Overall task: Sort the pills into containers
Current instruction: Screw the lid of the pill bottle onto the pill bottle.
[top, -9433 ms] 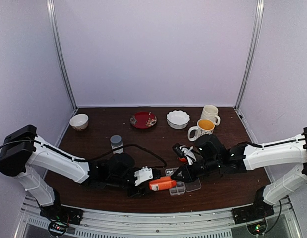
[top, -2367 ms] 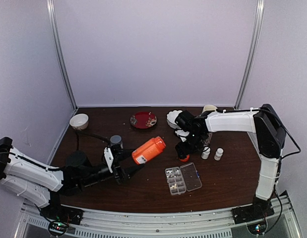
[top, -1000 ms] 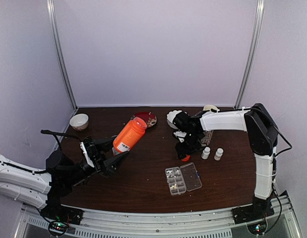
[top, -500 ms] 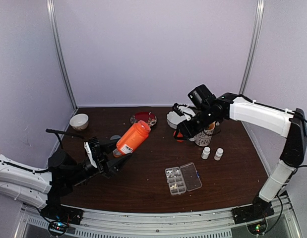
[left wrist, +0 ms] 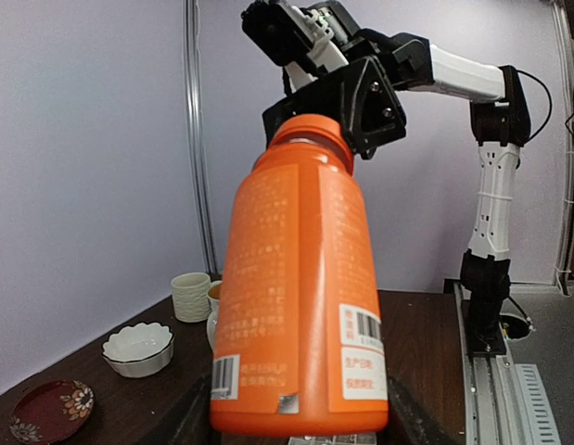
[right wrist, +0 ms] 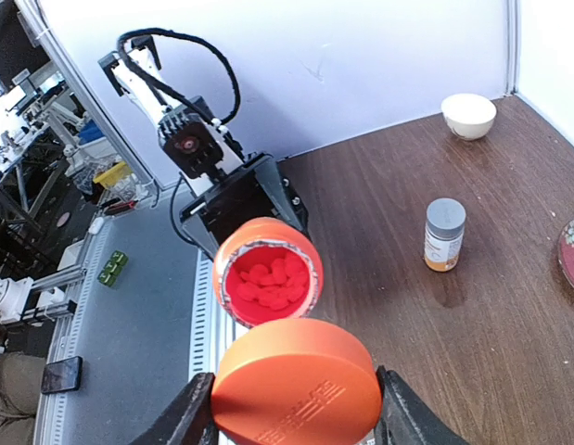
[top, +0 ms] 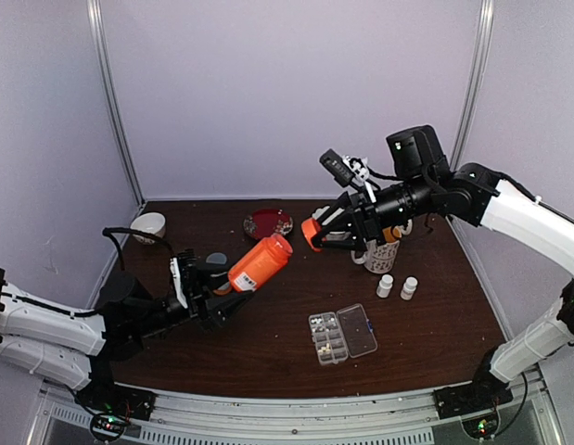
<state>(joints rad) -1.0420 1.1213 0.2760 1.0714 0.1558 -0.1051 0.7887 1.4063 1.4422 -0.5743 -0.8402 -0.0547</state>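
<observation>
My left gripper [top: 222, 289] is shut on the base of an open orange bottle [top: 261, 263], held off the table and tilted up to the right. In the right wrist view its mouth [right wrist: 268, 278] shows round pills [right wrist: 271, 275], tinted red. My right gripper [top: 316, 234] is shut on the orange cap [right wrist: 296, 394], in the air just beyond the bottle's mouth and apart from it. The clear pill box [top: 359, 330] lies open on the table below, with whitish pills [top: 325, 326] in some containers [top: 329, 341].
Two small white bottles [top: 386, 286] [top: 409, 287] stand right of the box. A grey-capped bottle [right wrist: 444, 235] stands behind the left gripper. Mugs [top: 384, 252], a red plate [top: 268, 222] and a white bowl [top: 148, 225] line the back. A scalloped bowl [left wrist: 138, 348] sits there too.
The right arm has lifted the cap higher and swung it left, facing the bottle's mouth. The left arm has lifted the bottle higher.
</observation>
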